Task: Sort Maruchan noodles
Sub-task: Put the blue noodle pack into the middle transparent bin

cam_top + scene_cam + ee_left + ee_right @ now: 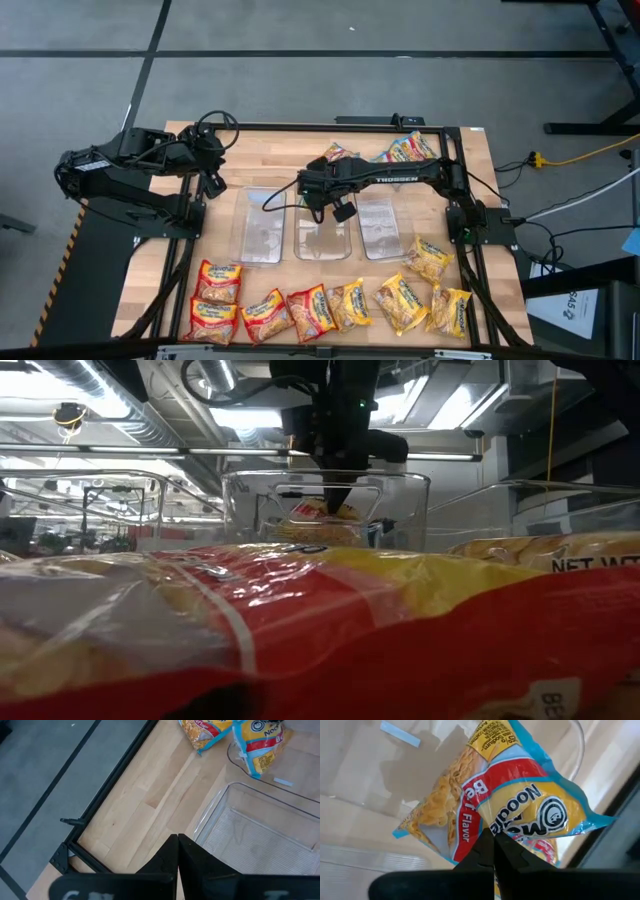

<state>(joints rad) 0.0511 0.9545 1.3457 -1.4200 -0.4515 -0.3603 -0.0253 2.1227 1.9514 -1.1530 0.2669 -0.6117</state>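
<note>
From where I sit at the controls, the left gripper (212, 186) waits at about nine o'clock on the table (270, 150), fingers pressed together and holding nothing, just off the far-left corner of the left tub (260, 226). Moving right, the right arm reaches across from three o'clock to the centre, and the right gripper (318, 212) hangs over the far end of the middle tub (323, 238); its own camera shows the fingers clamped tight on the edge of a blue-trimmed beef packet (520, 805), which dangles above the clear floor of that tub. I judge the step in hand to be the drop: this packet is being delivered into the middle tub, and the next move calls for lowering a little and parting the fingers so it falls flat inside the walls, not across the rim. The right tub (384, 226) looks unfilled. Further blue-trimmed packets (405, 150) lie at twelve to one o'clock, red-orange packets (218, 282) sit at seven o'clock, and yellow packets (403, 302) spread from six to five o'clock, all still to be sorted.
</note>
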